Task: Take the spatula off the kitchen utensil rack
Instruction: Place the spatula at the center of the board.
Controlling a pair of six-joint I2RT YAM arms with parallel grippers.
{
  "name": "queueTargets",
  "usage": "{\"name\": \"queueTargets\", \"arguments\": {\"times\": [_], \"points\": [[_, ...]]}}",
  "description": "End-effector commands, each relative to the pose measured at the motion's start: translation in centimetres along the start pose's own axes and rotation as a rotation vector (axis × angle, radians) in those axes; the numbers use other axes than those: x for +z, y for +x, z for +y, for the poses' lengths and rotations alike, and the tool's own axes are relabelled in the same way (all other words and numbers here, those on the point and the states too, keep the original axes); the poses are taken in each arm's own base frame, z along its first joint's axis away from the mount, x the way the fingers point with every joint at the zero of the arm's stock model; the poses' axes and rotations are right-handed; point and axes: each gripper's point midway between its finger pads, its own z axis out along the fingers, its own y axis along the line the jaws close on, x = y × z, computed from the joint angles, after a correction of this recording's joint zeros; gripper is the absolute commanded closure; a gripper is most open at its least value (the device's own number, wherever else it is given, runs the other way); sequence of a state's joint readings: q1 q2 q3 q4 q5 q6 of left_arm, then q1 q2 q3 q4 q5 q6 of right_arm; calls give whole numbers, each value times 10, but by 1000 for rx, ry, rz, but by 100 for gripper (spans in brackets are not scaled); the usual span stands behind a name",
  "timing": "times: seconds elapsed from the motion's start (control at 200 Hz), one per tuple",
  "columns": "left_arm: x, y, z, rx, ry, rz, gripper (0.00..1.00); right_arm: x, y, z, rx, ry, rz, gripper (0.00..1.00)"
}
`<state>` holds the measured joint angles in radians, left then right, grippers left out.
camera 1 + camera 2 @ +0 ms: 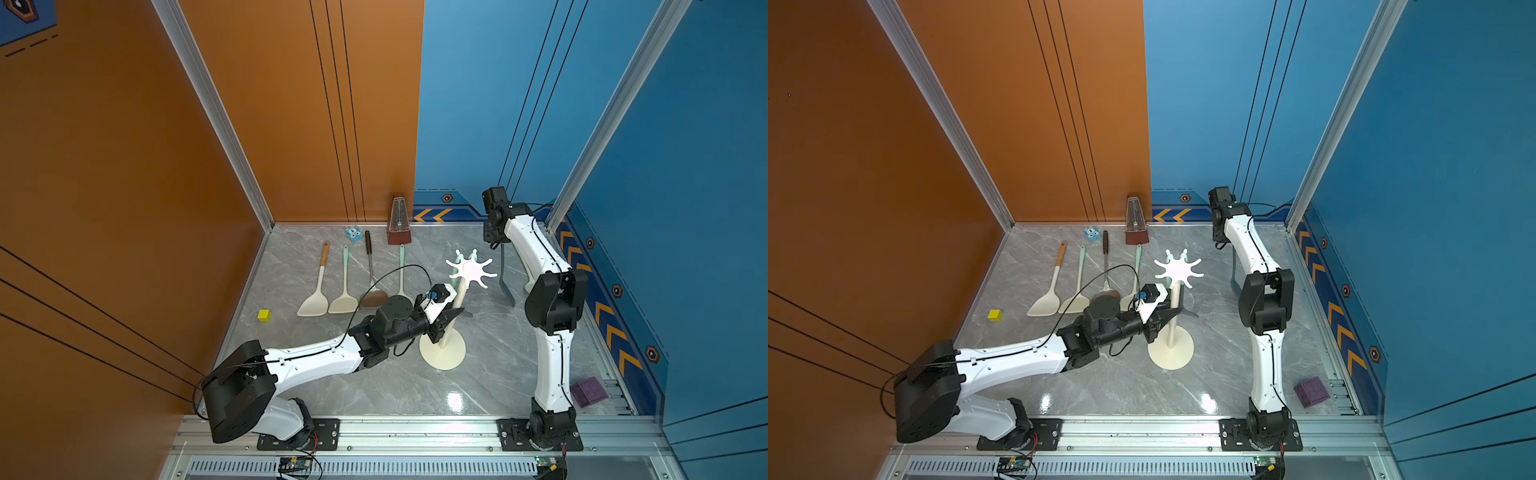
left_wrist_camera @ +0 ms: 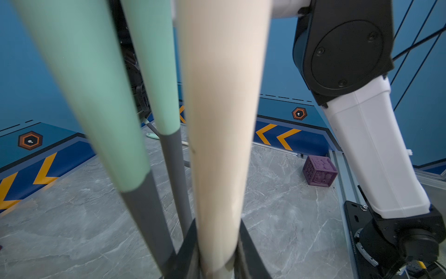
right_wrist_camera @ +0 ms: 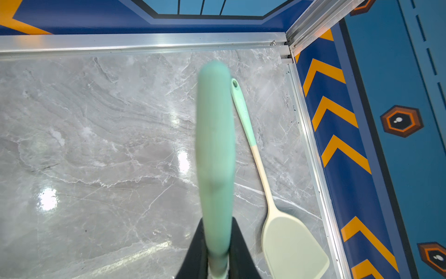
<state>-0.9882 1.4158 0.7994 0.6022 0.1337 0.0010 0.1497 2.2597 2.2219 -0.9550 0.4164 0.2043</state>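
Note:
The kitchen utensil rack stands mid-table in both top views, with a round cream base (image 1: 442, 353) (image 1: 1171, 353) and a white star crown (image 1: 471, 272) (image 1: 1179, 270). My left gripper (image 1: 446, 320) (image 1: 1167, 313) (image 2: 217, 224) is shut on its cream pole (image 2: 222, 120). Two mint-handled utensils (image 2: 87, 96) with grey shafts hang beside the pole. My right gripper (image 1: 497, 243) (image 1: 1222, 243) (image 3: 218, 219) is shut on the mint handle (image 3: 214, 145) of a spatula. Its grey blade (image 1: 508, 293) (image 1: 1236, 282) hangs in the air to the right of the crown, apart from it.
Several utensils (image 1: 345, 299) lie side by side at the back left, behind the left arm. A brown metronome (image 1: 399, 226) and a blue cube (image 1: 353, 235) stand at the back wall. A yellow cube (image 1: 264, 315), a purple cube (image 1: 588, 390) and a cream spatula (image 3: 289, 241) by the right wall also lie on the table.

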Motion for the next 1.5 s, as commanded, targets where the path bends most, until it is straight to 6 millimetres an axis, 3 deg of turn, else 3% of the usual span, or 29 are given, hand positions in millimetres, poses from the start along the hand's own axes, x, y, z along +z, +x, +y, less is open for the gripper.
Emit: {"name": "queueTargets", "arguments": {"times": [0.0, 0.285, 0.731, 1.246, 1.491], "points": [[-2, 75, -14, 2, 47, 233, 84, 19, 7, 2, 22, -5, 48, 100], [-3, 73, -11, 0, 37, 230, 84, 68, 6, 15, 40, -22, 78, 100], [0, 73, -11, -12, 43, 231, 84, 122, 41, 28, 98, -143, 218, 100], [-3, 76, -9, -16, 33, 237, 84, 136, 59, 39, 105, -194, 297, 100], [-3, 77, -9, -18, 35, 239, 84, 134, 69, 48, 104, -241, 338, 84]]}}
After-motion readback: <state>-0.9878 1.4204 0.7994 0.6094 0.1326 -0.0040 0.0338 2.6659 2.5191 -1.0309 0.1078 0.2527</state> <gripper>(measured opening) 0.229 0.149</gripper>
